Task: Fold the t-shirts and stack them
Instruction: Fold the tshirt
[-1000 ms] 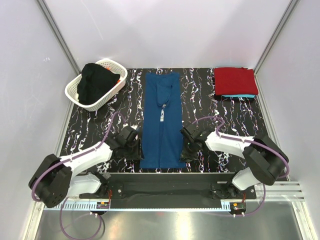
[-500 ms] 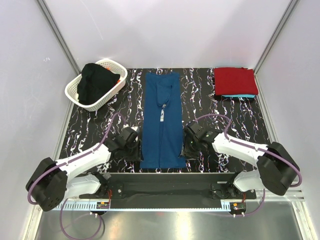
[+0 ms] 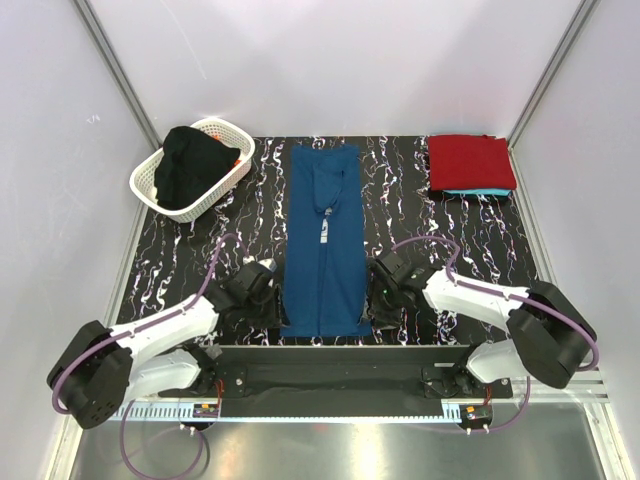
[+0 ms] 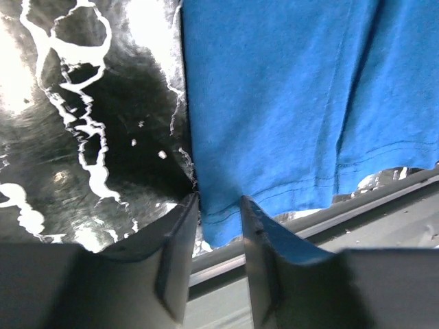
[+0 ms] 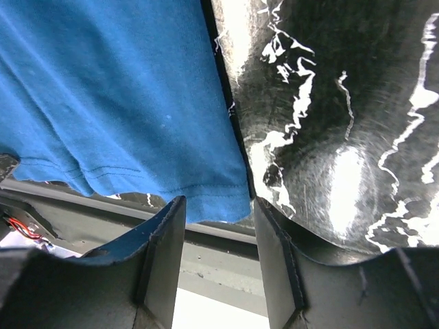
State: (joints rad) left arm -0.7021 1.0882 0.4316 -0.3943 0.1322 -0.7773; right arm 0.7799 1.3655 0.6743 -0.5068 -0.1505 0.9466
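Top external view: since a second ago both grippers have stayed at about the same spot near the table's [image 3: 400,200] near edge. The navy blue t-shirt [image 3: 322,240] has not moved and lies folded lengthwise down the table's middle. The left gripper [image 3: 262,300] sits low at the hem's left corner and the right gripper [image 3: 385,298] at its right corner, with both forearms stretched low over the table. In each wrist view the fingers [image 4: 175,253] stand apart astride a hem corner, seemingly not pinching it. The red t-shirt [image 3: 470,158] lies folded at the table's far right corner.
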